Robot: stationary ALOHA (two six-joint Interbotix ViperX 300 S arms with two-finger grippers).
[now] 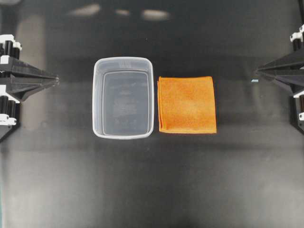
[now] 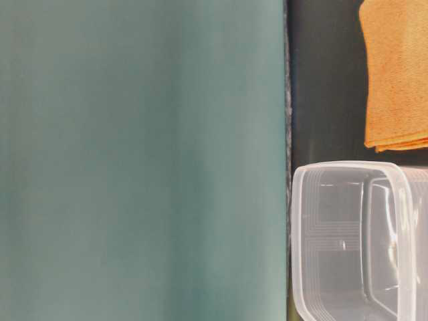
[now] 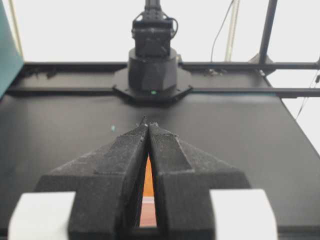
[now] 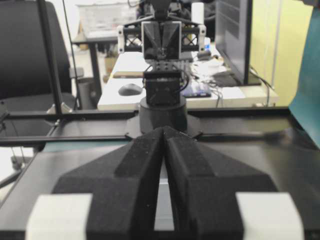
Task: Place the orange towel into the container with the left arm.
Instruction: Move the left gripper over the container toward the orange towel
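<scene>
Both grippers, left (image 1: 56,79) and right (image 1: 256,72), sit pinched together at the table edges; orange towel (image 1: 186,104) lies just beside the container (image 1: 123,64).

My table (image 1: 152,190) is matt black with pale glare patches near its far edge, and on it the orange towel (image 1: 187,104) glows a bright, even orange with a fine fuzzy grain and no print. Beside it the container (image 1: 123,97) is clear, milky-white at the rim, the dark table showing grey through its base. My left gripper (image 1: 56,79) and right gripper (image 1: 256,72) are black with white pads and clips, and a teal wall (image 2: 140,160) fills the table-level view.
</scene>
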